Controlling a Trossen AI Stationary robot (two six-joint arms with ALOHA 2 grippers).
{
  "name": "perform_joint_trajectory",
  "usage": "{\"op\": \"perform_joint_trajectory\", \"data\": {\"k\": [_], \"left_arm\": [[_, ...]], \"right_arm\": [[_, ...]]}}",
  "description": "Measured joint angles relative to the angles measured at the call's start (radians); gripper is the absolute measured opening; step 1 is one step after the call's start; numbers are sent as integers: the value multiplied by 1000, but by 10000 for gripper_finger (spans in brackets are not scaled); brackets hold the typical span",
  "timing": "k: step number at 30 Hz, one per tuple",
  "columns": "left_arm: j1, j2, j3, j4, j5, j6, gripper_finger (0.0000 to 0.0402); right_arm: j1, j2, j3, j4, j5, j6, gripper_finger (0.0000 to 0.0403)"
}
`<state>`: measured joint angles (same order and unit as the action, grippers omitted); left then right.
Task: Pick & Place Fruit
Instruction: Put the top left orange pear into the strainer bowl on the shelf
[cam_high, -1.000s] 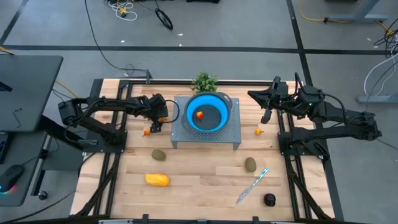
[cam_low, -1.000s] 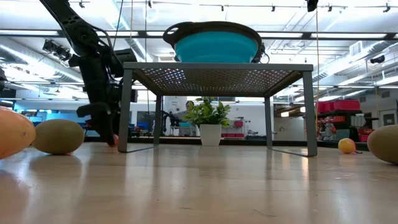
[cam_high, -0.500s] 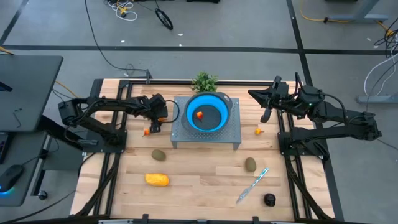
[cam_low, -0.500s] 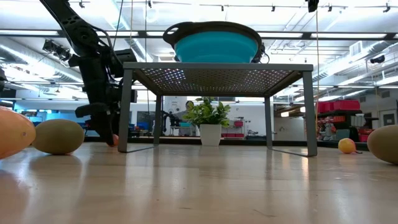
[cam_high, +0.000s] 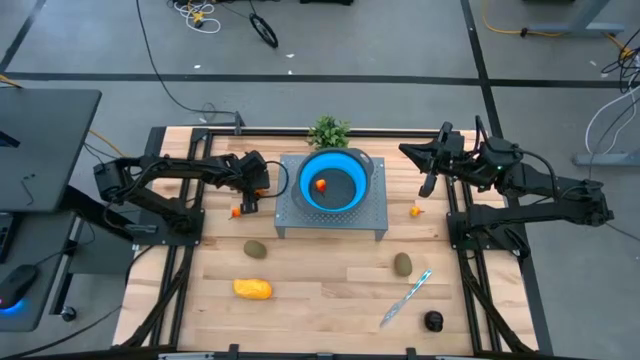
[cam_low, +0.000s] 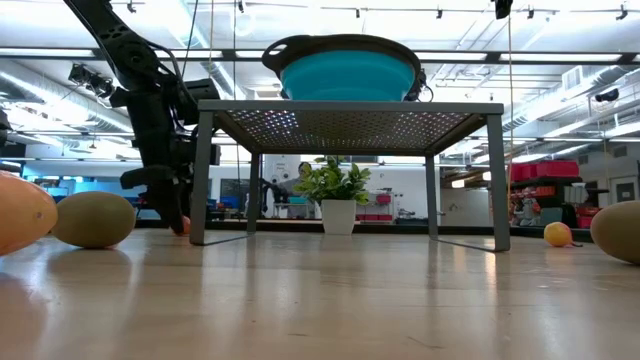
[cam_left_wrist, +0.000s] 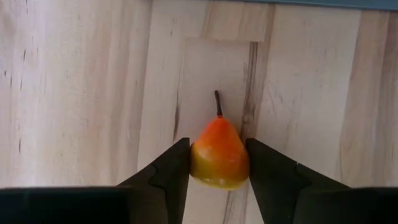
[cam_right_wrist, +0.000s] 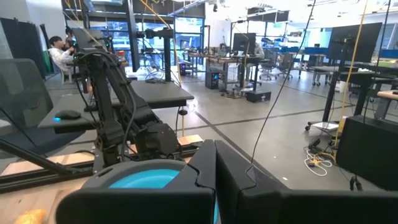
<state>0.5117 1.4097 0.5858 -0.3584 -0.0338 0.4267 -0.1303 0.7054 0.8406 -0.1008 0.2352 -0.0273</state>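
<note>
Tabletop (cam_left_wrist: 74, 87): fruit (cam_left_wrist: 219, 154) between left claw (cam_left_wrist: 217, 171) fingers

A light wooden table (cam_high: 320, 275) is seen from above. Resting on it are a grey perforated metal stand (cam_high: 333, 215), two olive-brown ovals (cam_high: 256, 249) (cam_high: 402, 264), a yellow-orange oblong fruit (cam_high: 253, 289), a knife (cam_high: 405, 297), a near-black round fruit (cam_high: 433, 321), two tiny orange fruits (cam_high: 236, 211) (cam_high: 415, 210) and a leafy sprig (cam_high: 328, 131).
</note>
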Motion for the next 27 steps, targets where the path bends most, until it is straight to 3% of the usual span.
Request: {"op": "perform_joint_trajectory", "data": {"k": [12,19,27], "left_arm": [[0,-1,0,-3,0,0,149],[0,-18,57,-139,0,2,147],[0,-77,64,-176,0,0,145]], "right_arm": [[0,0,0,0,0,0,0],[0,0,0,0,0,0,0],[0,0,0,0,0,0,0]]}}
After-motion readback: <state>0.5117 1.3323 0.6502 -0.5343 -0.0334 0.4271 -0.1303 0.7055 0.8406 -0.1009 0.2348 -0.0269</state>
